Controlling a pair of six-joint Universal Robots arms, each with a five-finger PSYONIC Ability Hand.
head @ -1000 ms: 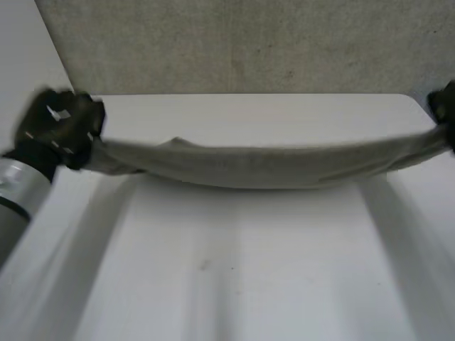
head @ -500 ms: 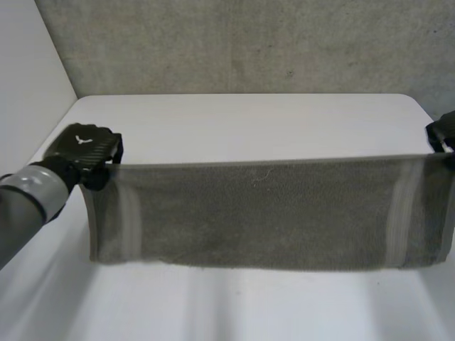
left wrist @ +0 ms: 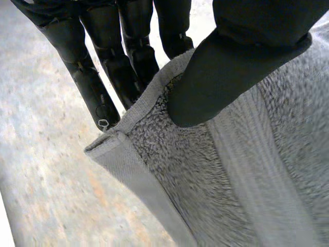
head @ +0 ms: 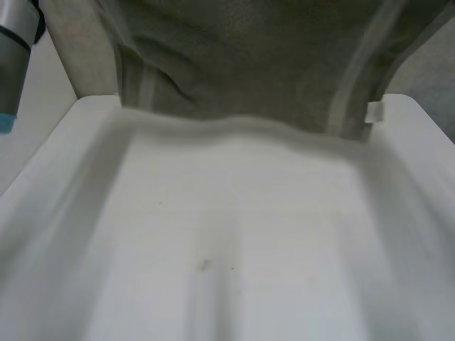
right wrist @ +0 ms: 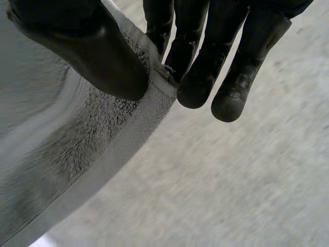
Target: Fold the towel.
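Observation:
The grey-green towel [head: 249, 64] hangs spread wide, high above the white table [head: 234, 234], its lower edge wavy over the table's far end. It has pale stripes near both ends and a small white tag [head: 375, 112] by the right stripe. In the left wrist view my left hand [left wrist: 236, 67] pinches a hemmed corner of the towel [left wrist: 247, 180] between its thumb and fingers [left wrist: 97, 77]. In the right wrist view my right hand [right wrist: 87, 46] pinches the opposite corner of the towel [right wrist: 61, 154] the same way, thumb against fingers [right wrist: 231, 62].
My left arm [head: 14, 50] rises at the table's far left. A grey wall [head: 85, 50] stands behind the table. A small dark speck [head: 205, 265] marks the tabletop in the middle.
Both hands have lifted the towel from a sagging band just above the table to a spread sheet held high. The hands have risen past the head view's upper edge.

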